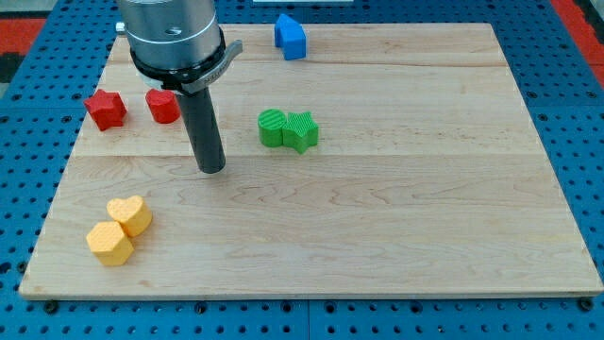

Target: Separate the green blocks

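A pale wooden surface [396,236] lies on a blue pegboard, and most of its right and lower parts carry nothing. There is no pincer on this arm, so nothing spreads or pinches; my tip [211,170] rests on the wood to the view's left of the two green blocks and slightly lower, near but apart. The green round block [272,127] and the green star block [302,131] sit touching, side by side, above the middle. To part them well I judge the tip should come to the seam from the view's top or bottom and wedge between, or push the star alone toward the view's right, where room is wide. Leftward is tighter: the red star block [105,109] and red round block [162,106] stand there. Two blue blocks sit by the top edge, and two yellow blocks [120,229] lie lower left.
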